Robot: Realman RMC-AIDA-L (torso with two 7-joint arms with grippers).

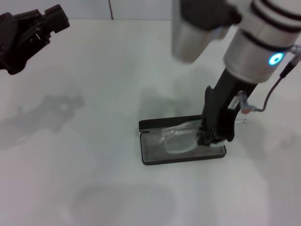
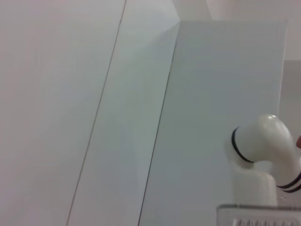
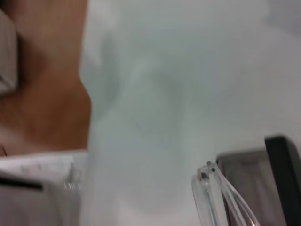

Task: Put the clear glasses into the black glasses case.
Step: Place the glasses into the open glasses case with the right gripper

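Note:
The black glasses case (image 1: 182, 160) lies open on the white table, right of centre, with its lid (image 1: 164, 124) along the far side. The clear glasses (image 1: 178, 141) hang above the grey-lined tray, lenses toward the left. My right gripper (image 1: 214, 136) points down at the right end of the case and is shut on the glasses' right end. One clear arm (image 1: 241, 122) sticks out past the fingers. In the right wrist view, a hinge of the clear glasses (image 3: 210, 188) shows beside the case edge (image 3: 282, 160). My left gripper (image 1: 44, 23) hangs parked, high at the far left.
The white table (image 1: 84, 155) spreads wide to the left and in front of the case. A cable (image 1: 273, 94) hangs by the right wrist. The left wrist view shows only white wall panels and a white arm joint (image 2: 263, 141).

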